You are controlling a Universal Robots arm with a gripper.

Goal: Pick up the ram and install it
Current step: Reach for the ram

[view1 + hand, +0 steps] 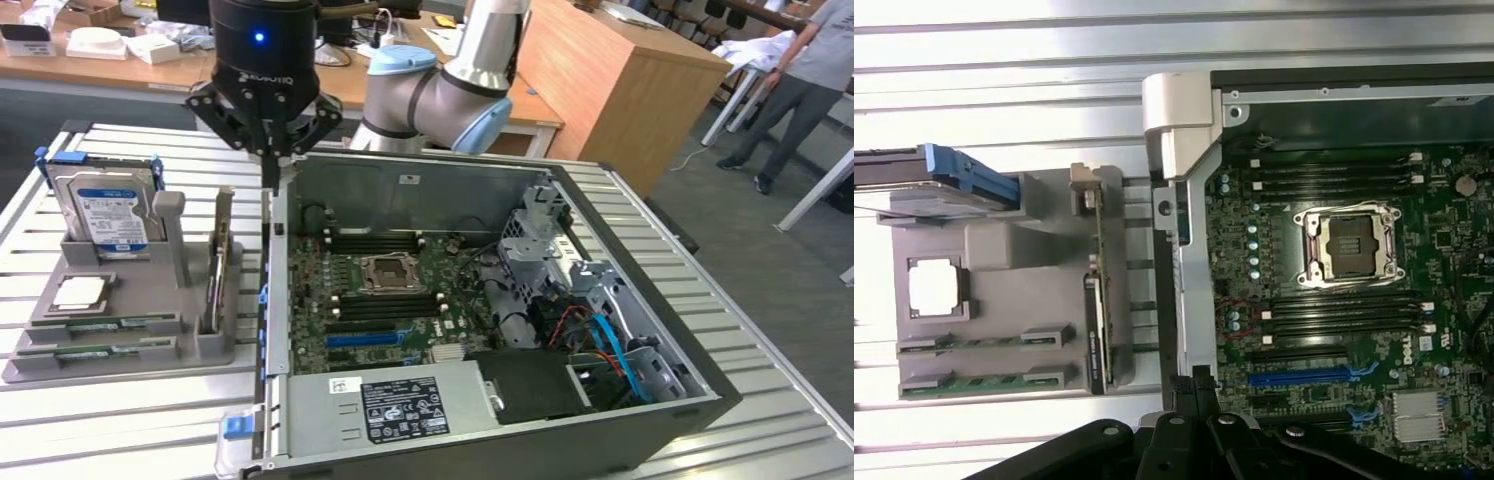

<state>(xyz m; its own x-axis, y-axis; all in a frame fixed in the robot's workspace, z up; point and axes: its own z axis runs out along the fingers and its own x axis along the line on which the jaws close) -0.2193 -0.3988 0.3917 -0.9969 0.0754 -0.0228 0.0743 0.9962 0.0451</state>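
While the ram [104, 322] lies flat in its slot in the grey holder [200, 348], we see a second ram [96, 350] just beside it in the next slot. Both are green and thin. A silver chip [80, 292] sits next to them, and a blue-and-white hard drive [110, 215] stands at the holder's far end. Our hand [271, 180] hangs over the side wall of the open computer case [400, 190]. Its fingers are pressed together with nothing between them. Everything rests on the ribbed tabletop [120, 420].

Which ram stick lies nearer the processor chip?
The ram in the slot beside the chip; the other ram lies one slot farther out.
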